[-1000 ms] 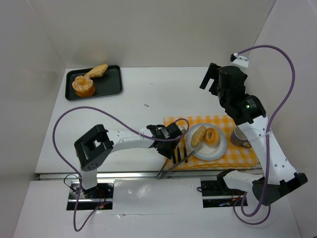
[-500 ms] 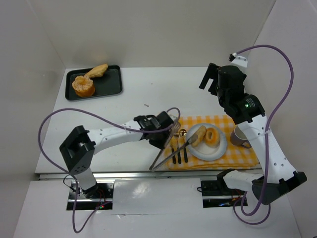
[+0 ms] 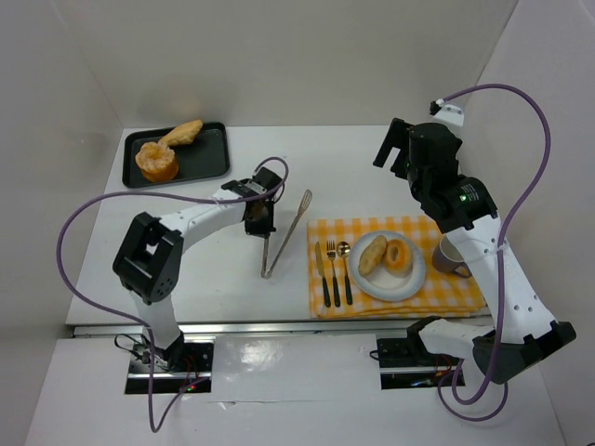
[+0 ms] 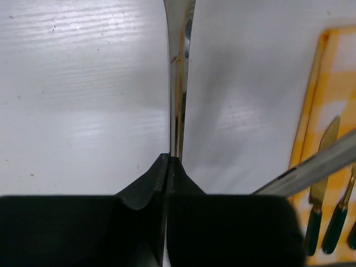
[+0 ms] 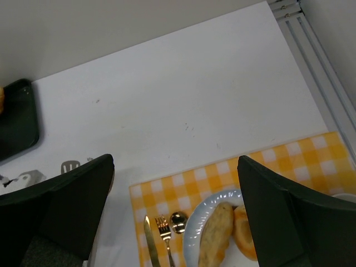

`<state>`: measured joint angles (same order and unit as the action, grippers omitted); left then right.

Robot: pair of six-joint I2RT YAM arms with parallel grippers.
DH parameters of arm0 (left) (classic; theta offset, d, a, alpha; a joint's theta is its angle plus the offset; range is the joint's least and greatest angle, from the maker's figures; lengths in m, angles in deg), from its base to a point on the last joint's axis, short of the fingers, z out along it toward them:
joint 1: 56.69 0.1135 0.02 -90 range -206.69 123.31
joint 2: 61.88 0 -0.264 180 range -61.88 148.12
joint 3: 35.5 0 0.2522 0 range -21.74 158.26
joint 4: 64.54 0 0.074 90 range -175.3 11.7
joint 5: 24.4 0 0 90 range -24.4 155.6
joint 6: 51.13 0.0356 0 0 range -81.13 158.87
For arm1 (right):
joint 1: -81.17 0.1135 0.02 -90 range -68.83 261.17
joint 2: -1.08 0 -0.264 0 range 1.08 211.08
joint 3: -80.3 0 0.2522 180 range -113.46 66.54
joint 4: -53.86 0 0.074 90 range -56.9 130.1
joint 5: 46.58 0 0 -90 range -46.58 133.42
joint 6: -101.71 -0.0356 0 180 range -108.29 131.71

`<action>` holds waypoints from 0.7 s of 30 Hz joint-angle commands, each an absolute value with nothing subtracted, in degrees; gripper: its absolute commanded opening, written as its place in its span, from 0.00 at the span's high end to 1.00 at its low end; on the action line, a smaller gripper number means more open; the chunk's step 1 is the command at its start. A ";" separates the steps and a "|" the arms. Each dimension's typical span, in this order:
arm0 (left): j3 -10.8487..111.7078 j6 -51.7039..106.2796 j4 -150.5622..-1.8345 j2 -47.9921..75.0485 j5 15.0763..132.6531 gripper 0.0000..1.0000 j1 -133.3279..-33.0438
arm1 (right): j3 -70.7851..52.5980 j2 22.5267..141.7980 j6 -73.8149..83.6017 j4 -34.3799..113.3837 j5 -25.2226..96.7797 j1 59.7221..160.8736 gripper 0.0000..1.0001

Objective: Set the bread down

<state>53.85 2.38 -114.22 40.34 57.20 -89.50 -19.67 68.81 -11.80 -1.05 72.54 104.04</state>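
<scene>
A long bread roll (image 3: 373,254) and a ring-shaped bread (image 3: 400,255) lie on the white plate (image 3: 409,283) on the yellow checked cloth (image 3: 409,228). My left gripper (image 3: 261,221) is shut on one arm of the metal tongs (image 3: 290,228), left of the cloth. In the left wrist view the fingertips (image 4: 161,169) pinch that arm of the tongs (image 4: 178,83). My right gripper (image 3: 398,149) is open and empty, raised behind the plate. Its view shows the roll (image 5: 214,242) and the ring bread (image 5: 245,233) between its fingers (image 5: 72,206).
A black tray (image 3: 209,153) at the back left holds a round orange bread (image 3: 156,164) and a long piece (image 3: 182,132). A knife (image 3: 321,269), fork (image 3: 332,269) and spoon (image 3: 345,269) lie left of the plate. A mug (image 3: 451,255) stands to its right.
My left arm has swung the tongs away from the plate, leftward and back, off the cloth onto the bare table. The roll stays on the plate. The right arm has not moved.
</scene>
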 commanded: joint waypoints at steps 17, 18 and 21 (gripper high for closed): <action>61.16 6.08 -115.31 19.88 52.25 0.07 -84.82 | -20.29 79.97 -10.52 -4.89 66.89 103.76 0.01; 60.10 6.08 -113.74 17.77 52.24 0.07 -84.29 | -20.30 81.49 -10.53 -6.38 66.89 103.76 0.01; 52.81 6.61 -109.17 10.47 51.45 0.07 -82.62 | -18.12 84.22 -10.53 -5.35 66.27 103.76 0.01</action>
<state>58.16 4.72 -112.34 15.24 53.02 -84.37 -19.22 82.62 -11.12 -2.73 67.91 104.00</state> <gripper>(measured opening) 0.932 0.993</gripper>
